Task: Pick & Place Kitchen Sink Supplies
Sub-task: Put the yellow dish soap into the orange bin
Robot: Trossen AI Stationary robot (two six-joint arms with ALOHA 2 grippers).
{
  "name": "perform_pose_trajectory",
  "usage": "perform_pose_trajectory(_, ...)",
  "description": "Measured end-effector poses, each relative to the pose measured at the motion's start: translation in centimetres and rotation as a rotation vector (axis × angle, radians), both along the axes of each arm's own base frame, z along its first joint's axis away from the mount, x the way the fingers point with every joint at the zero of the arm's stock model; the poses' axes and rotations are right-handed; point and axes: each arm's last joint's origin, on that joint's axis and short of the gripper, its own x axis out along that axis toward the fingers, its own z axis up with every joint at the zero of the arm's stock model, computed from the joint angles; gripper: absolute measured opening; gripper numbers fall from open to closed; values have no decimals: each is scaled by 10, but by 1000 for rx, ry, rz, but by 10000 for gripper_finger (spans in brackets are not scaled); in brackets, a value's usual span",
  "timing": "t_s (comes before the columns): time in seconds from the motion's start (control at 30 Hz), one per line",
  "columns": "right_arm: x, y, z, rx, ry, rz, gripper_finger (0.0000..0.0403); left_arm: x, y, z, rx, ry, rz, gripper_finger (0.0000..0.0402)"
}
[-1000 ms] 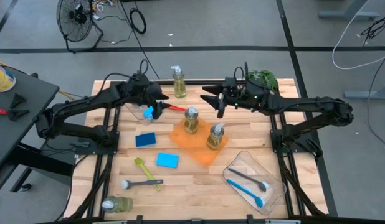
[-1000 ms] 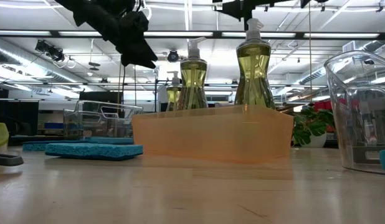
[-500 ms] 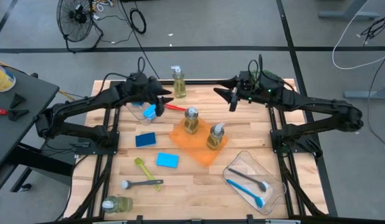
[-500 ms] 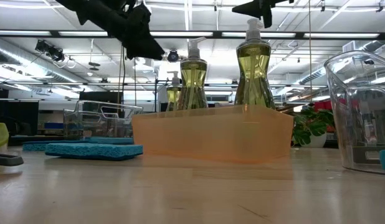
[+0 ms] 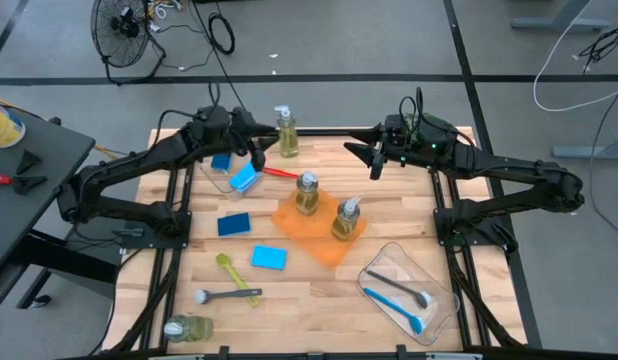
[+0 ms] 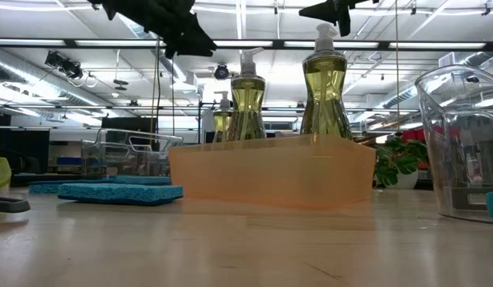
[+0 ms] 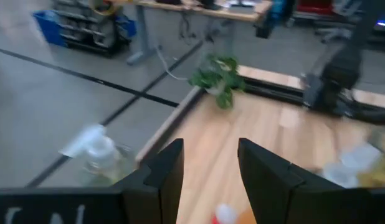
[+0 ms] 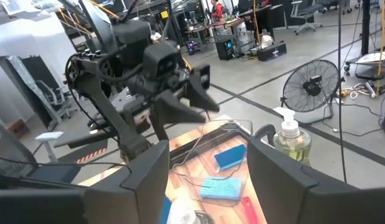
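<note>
Hovering on the left: my left gripper [image 5: 255, 148] hangs above the back left of the table, fingers apart and empty, nothing between them in the left wrist view.
Below it: a clear bin [image 5: 215, 180] with two blue sponges [image 5: 243, 178] lying inside, so I judge these are already placed.
Things waiting: a red brush [image 5: 279, 172] lies just beside that bin, a soap bottle [image 5: 286, 132] stands at the back edge, and two loose sponges [image 5: 233, 224] lie nearer the front.
Step in hand: I judge it is the choosing of the next supply; the red brush is one of the nearest.
How to do it well: I would turn the wrist so the fingers cross the thin handle, come down straight, and keep away from the bin wall and from the back bottle.
Middle: an orange tray [image 5: 319, 240] holds two pump bottles [image 5: 307, 193], both upright.
Right side: my right gripper [image 5: 367, 158] waits in the air behind the tray, spread wide and carrying nothing.
Hard to see: the left wrist view is blurred, so the bottle and a red tip there are only shapes.
Hidden: the low view cuts off both grippers at its upper edge, but both are well above the table.
</note>
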Motion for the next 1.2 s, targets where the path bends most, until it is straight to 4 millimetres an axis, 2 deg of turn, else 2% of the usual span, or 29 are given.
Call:
perform_pose_trajectory(0.13, 0, 0, 0, 0, 0, 1, 215, 1, 10, 9, -7, 37, 57, 156)
perform_pose_trajectory(0.33, 0, 0, 0, -7, 2, 2, 215, 15, 24, 26, -15, 117, 66, 170)
perform_pose_trajectory(0.6, 0, 1, -1, -4, 10, 11, 215, 32, 55, 46, -44, 193, 123, 238)
perform_pose_trajectory(0.73, 0, 1, -3, 3, 29, 43, 215, 38, 68, 53, -44, 225, 61, 277)
perform_pose_trajectory(0.87, 0, 2, -5, 11, 55, 54, 215, 47, 75, 61, 15, 257, 15, 294)
perform_pose_trajectory(1.0, 0, 2, -6, 12, 56, 55, 215, 57, 84, 61, 86, 311, -17, 295)
perform_pose_trajectory(1.2, 0, 3, -6, 16, 57, 99, 215, 63, 99, 49, 75, 378, -17, 294)
